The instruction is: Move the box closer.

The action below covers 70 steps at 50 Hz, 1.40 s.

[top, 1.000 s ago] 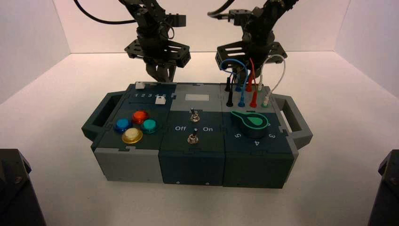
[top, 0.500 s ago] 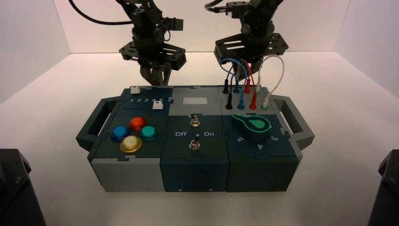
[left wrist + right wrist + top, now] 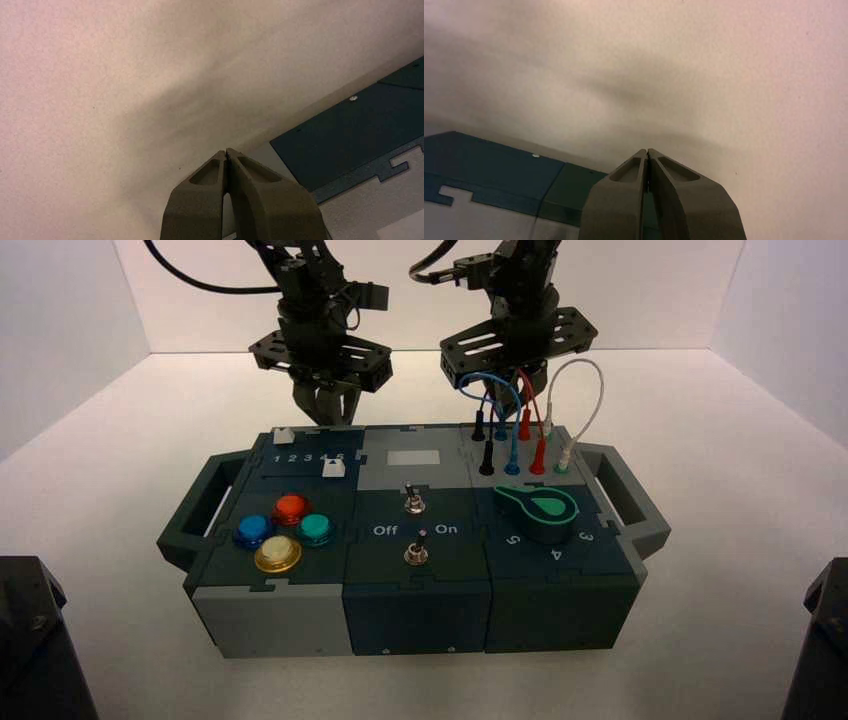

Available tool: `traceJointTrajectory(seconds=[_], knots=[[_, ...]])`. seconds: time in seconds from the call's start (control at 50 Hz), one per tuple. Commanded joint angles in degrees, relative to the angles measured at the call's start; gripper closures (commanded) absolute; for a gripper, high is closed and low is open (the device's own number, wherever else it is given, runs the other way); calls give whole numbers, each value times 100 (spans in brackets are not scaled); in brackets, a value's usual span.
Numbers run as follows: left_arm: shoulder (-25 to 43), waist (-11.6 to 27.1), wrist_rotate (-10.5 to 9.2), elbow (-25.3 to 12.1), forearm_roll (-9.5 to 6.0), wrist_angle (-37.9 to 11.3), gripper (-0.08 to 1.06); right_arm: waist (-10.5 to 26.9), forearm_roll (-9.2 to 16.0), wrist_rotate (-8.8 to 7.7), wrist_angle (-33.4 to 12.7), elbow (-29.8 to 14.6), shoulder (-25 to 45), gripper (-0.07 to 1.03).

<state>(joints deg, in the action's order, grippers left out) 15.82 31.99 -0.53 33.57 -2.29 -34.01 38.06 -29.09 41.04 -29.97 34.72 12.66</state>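
Note:
The box (image 3: 415, 585) is a wide dark teal and grey panel with a handle at each side, four coloured buttons (image 3: 282, 532) at its left, two toggle switches (image 3: 412, 525) in the middle, a green dial (image 3: 538, 510) and plugged wires (image 3: 520, 425) at its right. My left gripper (image 3: 322, 410) is shut and empty, just behind the box's back edge on the left. In the left wrist view its tips (image 3: 227, 153) meet over the white floor beside the box's back wall (image 3: 350, 135). My right gripper (image 3: 500, 400) is shut behind the wires; the right wrist view shows its tips (image 3: 647, 151) closed by the back wall (image 3: 494, 170).
The box stands on a white floor (image 3: 720, 430) enclosed by white walls. Dark arm bases sit at the near left corner (image 3: 35, 640) and near right corner (image 3: 820, 640). Black cables hang from both arms at the back.
The box has slid toward the near edge and straightened. Both shut grippers have stayed at its back edge and followed it; the right arm turned a little.

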Motion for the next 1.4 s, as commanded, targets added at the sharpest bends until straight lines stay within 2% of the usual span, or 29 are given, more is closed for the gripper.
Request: traceJointTrajectory(seconds=[0.02, 0.14, 0.22, 0.4, 0.46, 0.7, 0.9, 1.1, 1.22, 1.4], knots=[[-132, 114, 62, 88, -9, -158, 101, 70, 97, -26, -149, -88, -105, 98], [-141, 123, 70, 88, -9, -193, 101, 70, 246, -79, -237, -26, -105, 98], [-141, 123, 79, 97, -9, -246, 101, 79, 439, -185, -255, -9, -123, 98], [-176, 123, 97, 149, -9, -272, 101, 88, 1081, -598, -308, 44, -237, 98], [-193, 123, 105, 167, -9, -272, 101, 123, 1160, -642, -316, 88, -281, 98], [-211, 123, 114, 185, 9, -246, 101, 158, 1134, -668, -360, 88, -316, 98], [-510, 105, 114, 123, 53, 62, 101, 158, 773, -659, -308, -176, -176, 98], [-1564, 88, 70, 132, 53, 562, 101, 158, 457, -650, 70, -387, -589, 99], [-2118, 88, 26, 255, 44, 492, 101, 149, 483, -615, 316, -158, -1151, 99], [-2610, 88, -44, 483, 26, 352, 101, 158, 835, -615, 255, 290, -1916, 99]])
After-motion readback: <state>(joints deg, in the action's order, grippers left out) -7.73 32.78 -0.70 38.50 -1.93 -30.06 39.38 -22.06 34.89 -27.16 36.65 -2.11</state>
